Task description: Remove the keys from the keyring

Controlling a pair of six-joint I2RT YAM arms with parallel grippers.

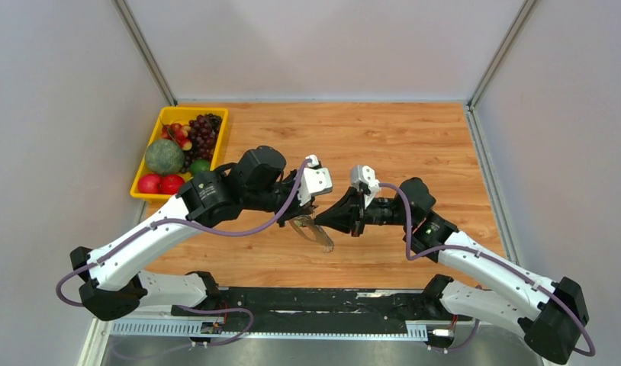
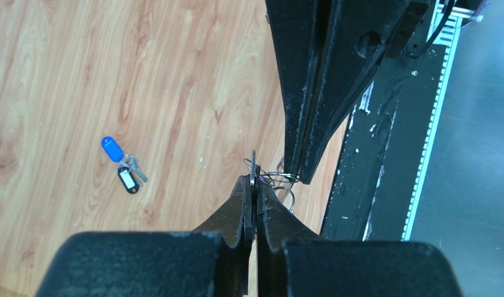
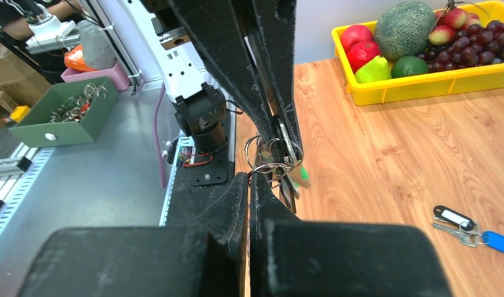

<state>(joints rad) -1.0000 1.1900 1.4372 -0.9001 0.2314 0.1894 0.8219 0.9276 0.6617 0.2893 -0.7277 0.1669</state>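
Between the two meeting tips, the keyring (image 3: 269, 162) hangs above the surface (image 1: 414, 137). The left end effector (image 2: 254, 183) and the right end effector (image 3: 248, 180) each pinch it. Below and off to one side of them lie the keys (image 2: 122, 164).

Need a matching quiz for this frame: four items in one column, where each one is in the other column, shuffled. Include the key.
Things
1. keyring
2. blue-headed key
3. yellow tray
4. green box

Places
A. on the grey surface off the table, metal bits inside
B. lying on the wooden table beside a black-headed key
C. pinched between the left pincer and the right pincer
D. at the table's far left corner, holding fruit

Pairs: 1-C, 2-B, 3-D, 4-A
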